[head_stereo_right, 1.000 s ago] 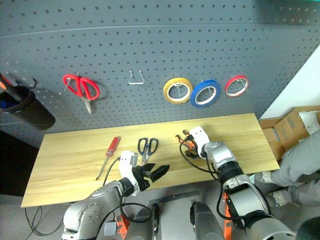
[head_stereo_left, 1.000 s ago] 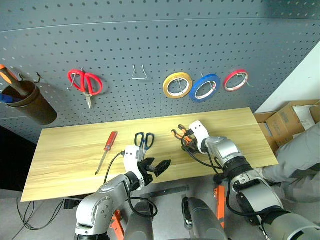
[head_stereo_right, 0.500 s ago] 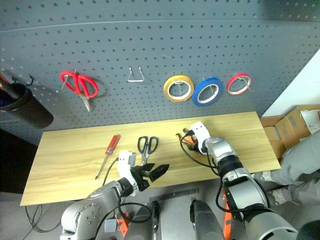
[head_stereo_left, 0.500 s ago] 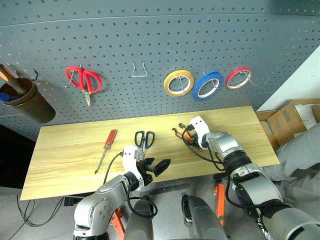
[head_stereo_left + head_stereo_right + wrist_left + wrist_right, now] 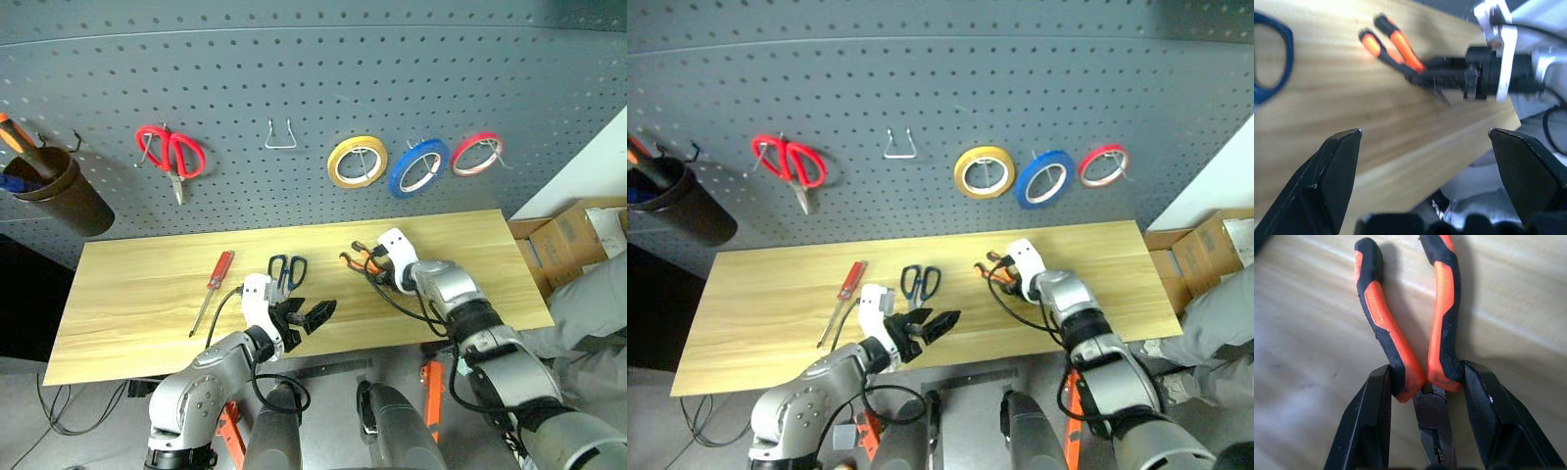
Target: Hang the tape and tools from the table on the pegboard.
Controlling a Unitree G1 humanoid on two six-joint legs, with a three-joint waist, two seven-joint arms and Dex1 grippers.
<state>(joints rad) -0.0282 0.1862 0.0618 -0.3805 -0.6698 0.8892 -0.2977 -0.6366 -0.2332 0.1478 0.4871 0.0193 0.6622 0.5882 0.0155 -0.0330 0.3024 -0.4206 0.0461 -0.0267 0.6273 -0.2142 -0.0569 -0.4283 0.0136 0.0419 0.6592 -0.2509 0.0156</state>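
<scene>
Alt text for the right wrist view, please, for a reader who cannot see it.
The right gripper is shut on the pliers, its two black fingers pressing the orange-and-black handles together where they meet the dark metal head. The handles spread apart away from the gripper, over the light wood table.

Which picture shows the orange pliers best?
The right wrist view: the pliers loom close, their handles squeezed between the right hand's fingers. The left wrist view shows them sideways, farther off. Both eye views show them tiny on the table.
</scene>
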